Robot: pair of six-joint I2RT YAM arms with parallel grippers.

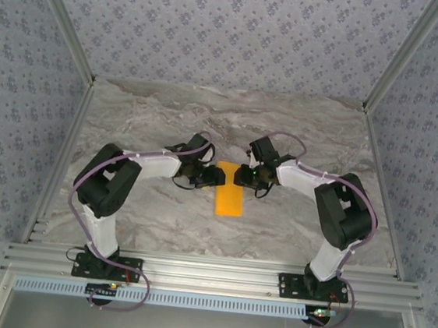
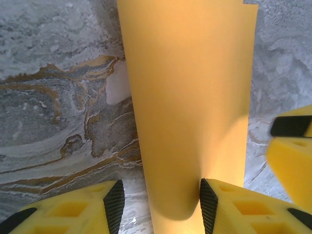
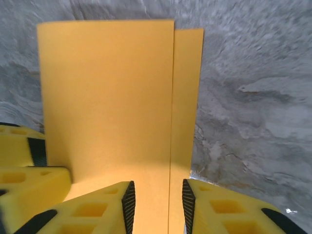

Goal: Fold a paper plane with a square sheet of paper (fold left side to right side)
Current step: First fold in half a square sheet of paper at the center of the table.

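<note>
The square sheet of paper [image 1: 229, 200] lies on the table's middle, folded over into a narrow orange-yellow rectangle; no paper plane shape is in view. My left gripper [image 1: 216, 177] is at its far left corner and my right gripper [image 1: 241, 174] at its far right. In the left wrist view the paper [image 2: 190, 97] bulges in a soft rounded fold between the open left gripper [image 2: 161, 195]; the right pad [image 2: 208, 202] touches the fold. In the right wrist view the top flap [image 3: 107, 97] stops short of the lower layer [image 3: 187, 97], and the right gripper [image 3: 157, 192] is open above that edge.
The grey marble table [image 1: 146, 109] stretches free on both sides and beyond the paper. Patterned walls [image 1: 25, 73] close it in on three sides. An aluminium rail [image 1: 207, 276] with both arm bases runs along the near edge.
</note>
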